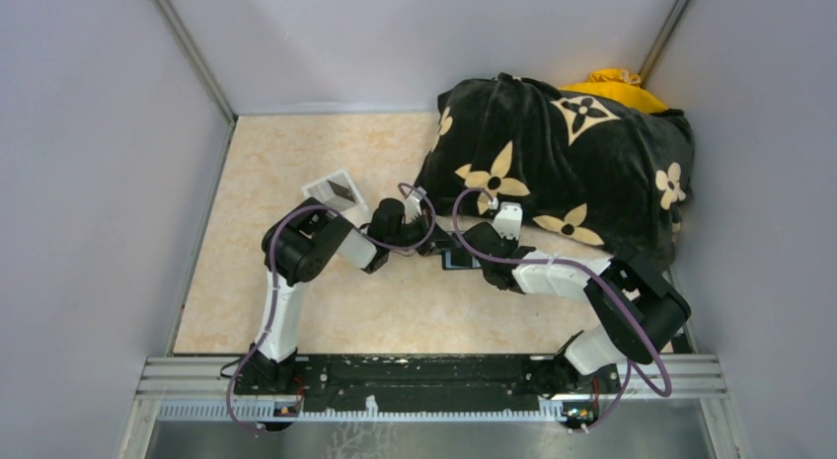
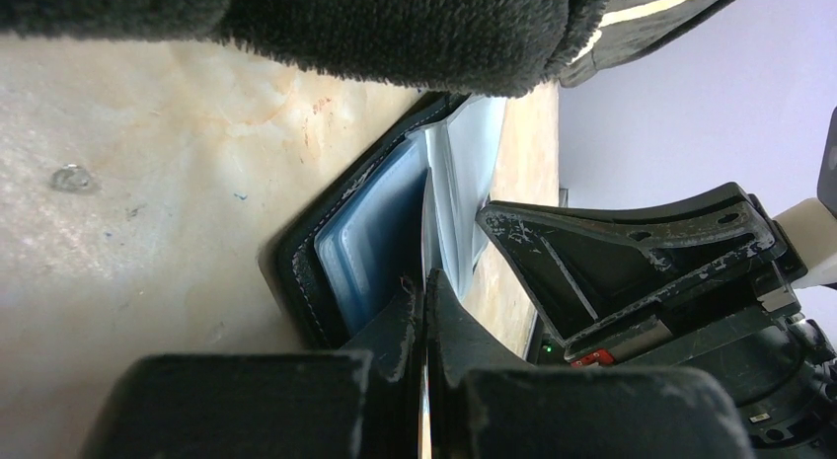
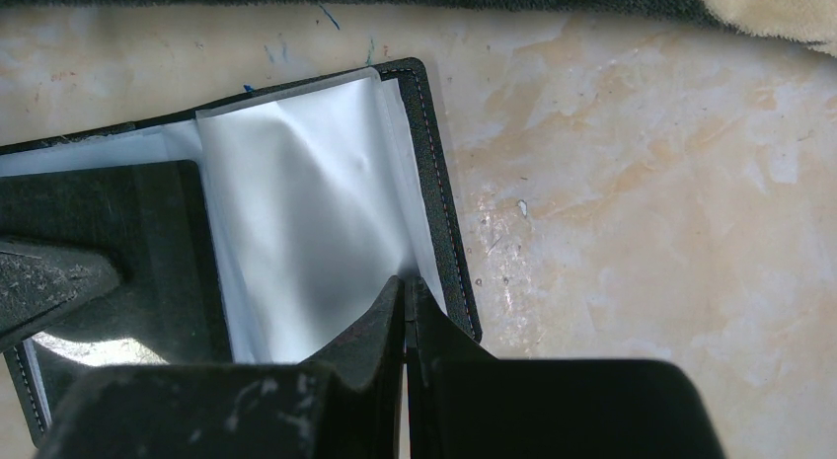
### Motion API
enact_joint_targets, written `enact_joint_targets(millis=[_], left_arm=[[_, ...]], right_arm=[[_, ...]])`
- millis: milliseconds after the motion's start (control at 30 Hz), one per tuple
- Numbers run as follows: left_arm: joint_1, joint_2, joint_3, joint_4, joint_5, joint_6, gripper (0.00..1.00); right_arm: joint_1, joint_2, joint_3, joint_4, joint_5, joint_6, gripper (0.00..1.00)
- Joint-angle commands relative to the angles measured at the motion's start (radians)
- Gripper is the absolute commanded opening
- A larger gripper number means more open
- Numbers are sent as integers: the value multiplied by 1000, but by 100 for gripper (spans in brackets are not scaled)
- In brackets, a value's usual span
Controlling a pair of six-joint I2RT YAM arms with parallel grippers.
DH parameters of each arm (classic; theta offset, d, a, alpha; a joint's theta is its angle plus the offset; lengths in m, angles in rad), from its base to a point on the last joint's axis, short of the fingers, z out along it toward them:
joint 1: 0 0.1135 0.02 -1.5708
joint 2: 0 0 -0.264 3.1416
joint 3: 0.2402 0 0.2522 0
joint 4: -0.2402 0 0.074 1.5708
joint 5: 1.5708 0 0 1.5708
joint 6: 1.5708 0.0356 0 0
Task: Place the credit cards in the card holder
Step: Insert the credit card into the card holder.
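The black card holder (image 1: pixel 460 264) lies open on the table between both arms, close to the cushion. A dark blue-grey credit card (image 2: pixel 375 232) is held over its left half, and shows as a dark glossy rectangle (image 3: pixel 138 232) in the right wrist view. Pale clear sleeves (image 3: pixel 296 212) cover the right half inside the stitched black rim (image 3: pixel 446 212). My left gripper (image 2: pixel 426 281) is shut on this card, seen edge-on. My right gripper (image 3: pixel 407 283) is shut on a sleeve's edge near the rim. No other credit cards show.
A big black cushion (image 1: pixel 563 163) with tan flowers fills the back right, its edge just behind the card holder (image 2: pixel 296 271). A yellow thing (image 1: pixel 612 84) sticks out behind it. A pale grey tray-like box (image 1: pixel 336 192) sits left of the grippers. Grey walls enclose the table (image 1: pixel 296 153).
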Motion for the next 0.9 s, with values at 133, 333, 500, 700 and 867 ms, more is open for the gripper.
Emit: enact_joint_targets(millis=[133,333,500,700,867], left_arm=[[-4,46,1,-69,22,5,0],[-16,32,-15,10,36,1,0],[-20,8,-32,16,22,17,0],[-21,-21,-62,59,20,24,0],[-24,-36,-56,49,32,47,0]], right_arm=[[-10,49,-9,-31,-101,20,0],[-10,54,-5,-33,-100,18,0],[-10,45,-6,-39,-98,17,0],[-10,41,-8,-40,-99,16,0],[-10,44,-9,-36,-101,16,0]])
